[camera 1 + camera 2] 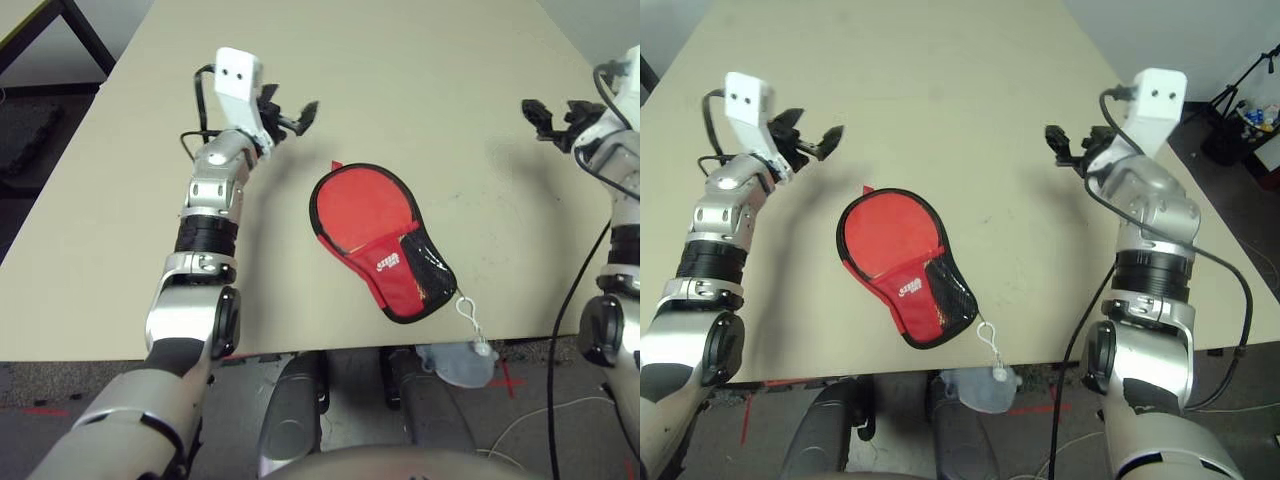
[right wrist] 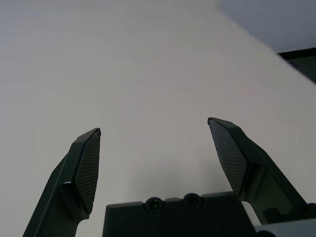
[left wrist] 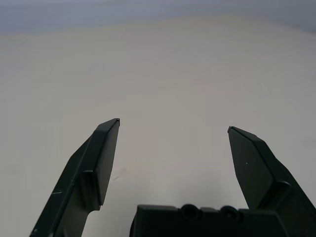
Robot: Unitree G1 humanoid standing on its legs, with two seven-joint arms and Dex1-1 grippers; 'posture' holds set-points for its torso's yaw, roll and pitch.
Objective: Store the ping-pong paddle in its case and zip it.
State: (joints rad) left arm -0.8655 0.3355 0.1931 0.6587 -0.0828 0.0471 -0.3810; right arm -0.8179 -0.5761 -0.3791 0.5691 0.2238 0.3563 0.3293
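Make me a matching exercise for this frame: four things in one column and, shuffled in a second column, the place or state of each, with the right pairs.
Things:
1. case
2. left hand
3. right hand
4. cloth pouch

Places or states:
A. open, above the table on the robot's right, holding nothing
B. hangs on a white cord below the table's near edge
C. lies flat near the table's near edge, between the two arms
D. open, above the table on the robot's left, holding nothing

Pairs: 1-C, 2-D, 3-A, 4-B
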